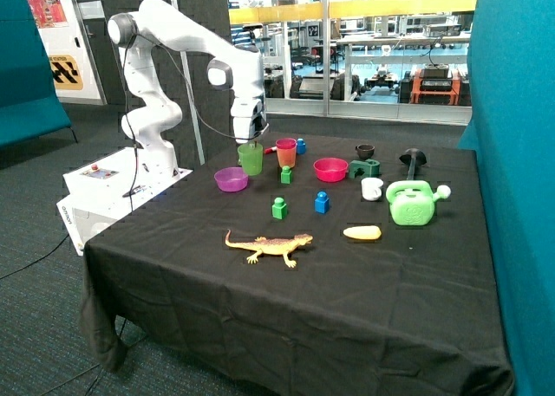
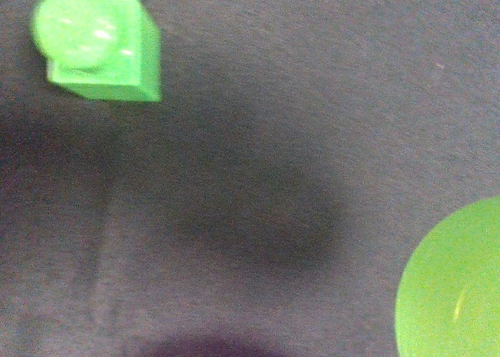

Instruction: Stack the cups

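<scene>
The green cup hangs upright from my gripper over the back of the black table, beside the purple bowl. My gripper holds it by its rim. In the wrist view the green cup fills one corner, with a green block across the cloth from it. The magenta-pink cup stands upright a little beyond the green one; its lower part looks orange, as if it sits inside an orange cup, but I cannot tell for sure.
A pink bowl, white mug, black cup, green watering can, green blocks, blue blocks, toy lizard and a yellow piece lie on the table.
</scene>
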Controlling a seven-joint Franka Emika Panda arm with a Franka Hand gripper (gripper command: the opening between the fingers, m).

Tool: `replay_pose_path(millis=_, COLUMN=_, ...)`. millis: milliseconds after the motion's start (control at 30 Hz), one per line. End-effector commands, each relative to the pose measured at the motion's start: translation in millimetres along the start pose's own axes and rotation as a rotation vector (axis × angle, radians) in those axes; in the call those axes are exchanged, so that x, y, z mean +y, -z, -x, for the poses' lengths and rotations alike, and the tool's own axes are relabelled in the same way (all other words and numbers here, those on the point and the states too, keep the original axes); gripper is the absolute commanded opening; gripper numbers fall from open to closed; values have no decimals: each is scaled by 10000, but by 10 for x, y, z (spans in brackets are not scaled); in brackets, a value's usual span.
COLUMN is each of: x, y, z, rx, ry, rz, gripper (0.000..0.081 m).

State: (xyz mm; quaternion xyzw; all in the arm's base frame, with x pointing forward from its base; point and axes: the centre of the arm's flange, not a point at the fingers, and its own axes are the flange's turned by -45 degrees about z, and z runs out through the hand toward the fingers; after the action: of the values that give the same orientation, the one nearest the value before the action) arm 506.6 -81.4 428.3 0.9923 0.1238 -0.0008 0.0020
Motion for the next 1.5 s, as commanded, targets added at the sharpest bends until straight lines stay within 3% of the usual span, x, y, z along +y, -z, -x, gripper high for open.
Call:
replay_pose_path(millis=0, x=-384, y=128, z=-125, rx=23, ry=895, rz=-37, gripper=0)
replay_pose_path(millis=1467, x=-1823, y=220, z=-387, rx=28, ry=3749, rz=-34, gripper=0)
